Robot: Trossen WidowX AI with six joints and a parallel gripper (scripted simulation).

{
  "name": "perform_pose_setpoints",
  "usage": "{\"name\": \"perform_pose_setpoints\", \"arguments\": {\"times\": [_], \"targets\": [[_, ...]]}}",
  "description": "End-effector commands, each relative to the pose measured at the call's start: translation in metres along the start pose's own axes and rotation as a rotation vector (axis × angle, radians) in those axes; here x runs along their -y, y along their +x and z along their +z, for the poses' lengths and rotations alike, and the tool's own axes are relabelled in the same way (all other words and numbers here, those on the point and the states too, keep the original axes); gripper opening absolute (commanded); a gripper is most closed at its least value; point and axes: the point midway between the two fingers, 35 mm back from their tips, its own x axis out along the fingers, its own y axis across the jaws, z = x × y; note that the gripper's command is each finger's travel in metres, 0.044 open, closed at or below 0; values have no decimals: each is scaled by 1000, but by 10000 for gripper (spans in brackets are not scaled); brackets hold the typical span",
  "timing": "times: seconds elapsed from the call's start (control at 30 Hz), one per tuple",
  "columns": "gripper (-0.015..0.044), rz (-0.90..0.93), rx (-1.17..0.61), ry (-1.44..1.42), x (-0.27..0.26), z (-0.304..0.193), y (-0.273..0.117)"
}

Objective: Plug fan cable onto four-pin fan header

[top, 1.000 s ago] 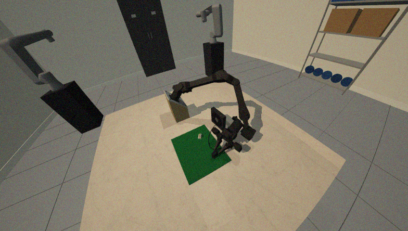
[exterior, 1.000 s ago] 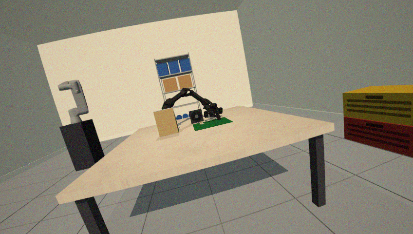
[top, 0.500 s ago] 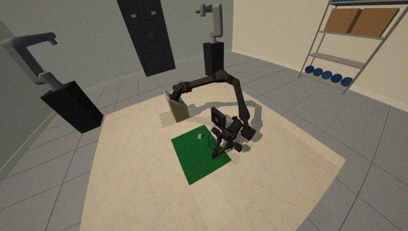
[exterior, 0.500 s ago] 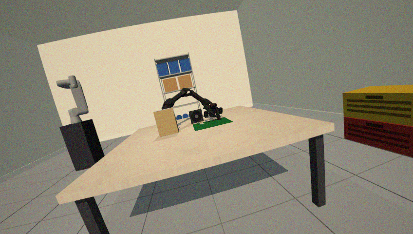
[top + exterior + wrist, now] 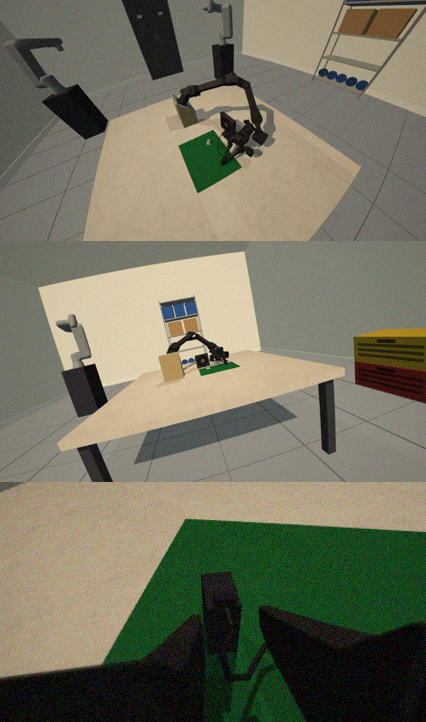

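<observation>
The fan's dark plug (image 5: 217,589) (image 5: 223,161) stands upright over the green board (image 5: 325,572) (image 5: 200,167) (image 5: 219,368), near one corner. My gripper (image 5: 230,619) (image 5: 227,156) (image 5: 225,361) is open around it. In the wrist view a green gap shows between the plug and the right finger; the left fingertip is very close to the plug's side, and contact cannot be told. The cable (image 5: 240,678) (image 5: 218,146) bends away from the plug's lower end towards the black fan (image 5: 227,122) (image 5: 202,360). The four-pin header cannot be made out, so how deep the plug sits cannot be told.
A small white part (image 5: 208,142) (image 5: 208,367) sits on the board near the fan side. A tan box-like block (image 5: 187,116) (image 5: 171,367) stands beyond the board at the arm's base. The table (image 5: 143,178) (image 5: 191,396) extends around the board.
</observation>
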Motion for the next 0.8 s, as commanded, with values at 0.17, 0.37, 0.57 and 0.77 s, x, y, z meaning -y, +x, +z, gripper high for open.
{"name": "perform_pose_setpoints", "arguments": {"times": [0.17, 0.37, 0.57, 0.77], "targets": [[140, 16, -6, 15, -5, 8, -33], [140, 16, -7, 15, -4, 12, -52], [140, 17, -7, 16, -3, 17, -71], [140, 17, -8, 16, -1, 22, -90]]}}
